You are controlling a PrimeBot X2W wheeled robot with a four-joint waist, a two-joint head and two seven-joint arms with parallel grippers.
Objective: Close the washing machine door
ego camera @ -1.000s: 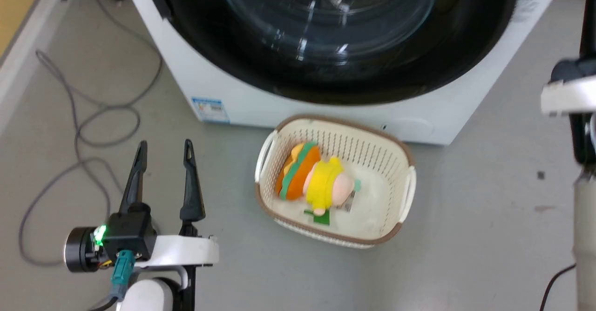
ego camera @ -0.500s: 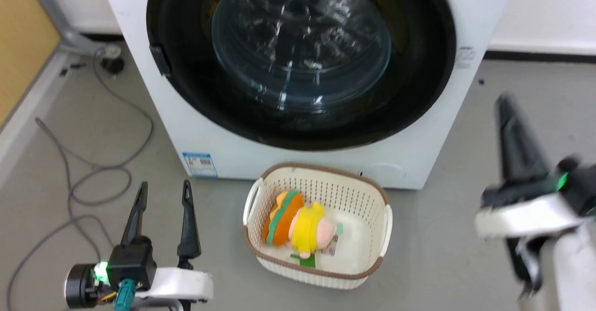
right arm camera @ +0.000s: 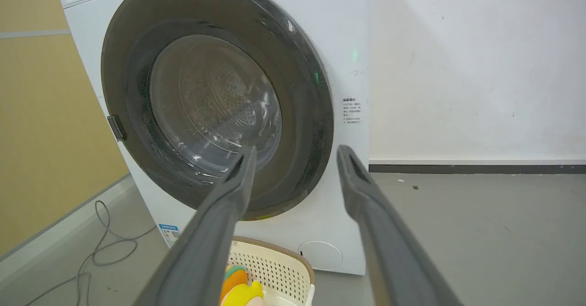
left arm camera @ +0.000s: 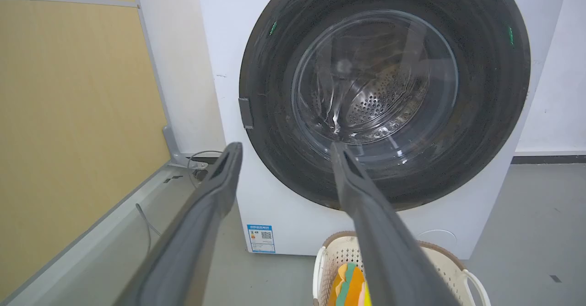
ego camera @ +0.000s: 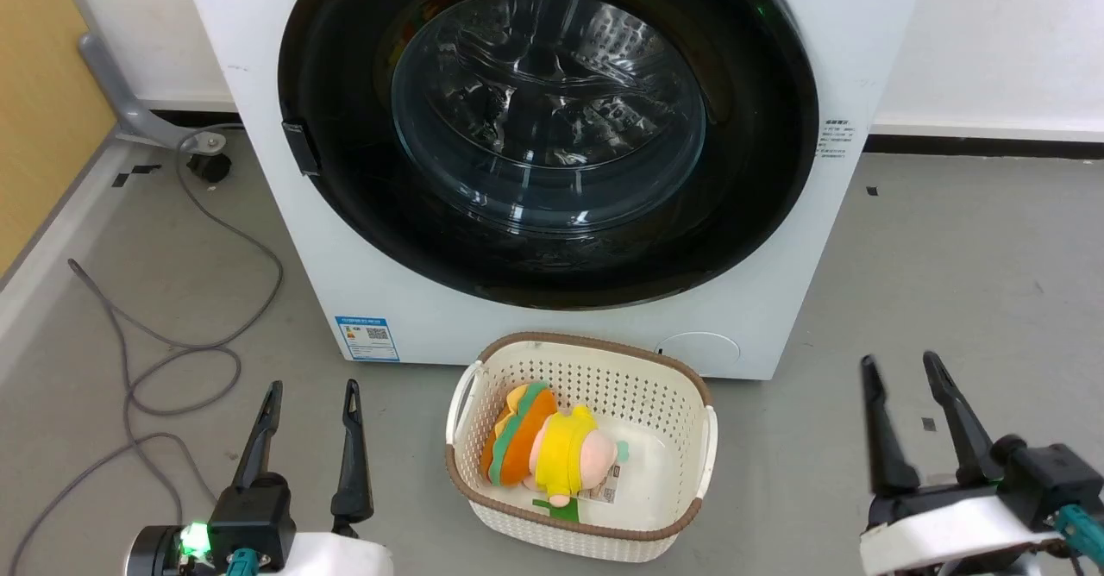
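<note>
- The washing machine door [ego camera: 345,240] is seen flush against the washing machine [ego camera: 285,291].
- The left gripper [ego camera: 312,386] is held parted and empty, below and left of the door, well apart from it.
- The right gripper [ego camera: 897,360] (likewise spread, nothing gripped) is held low to the door's right.
</note>
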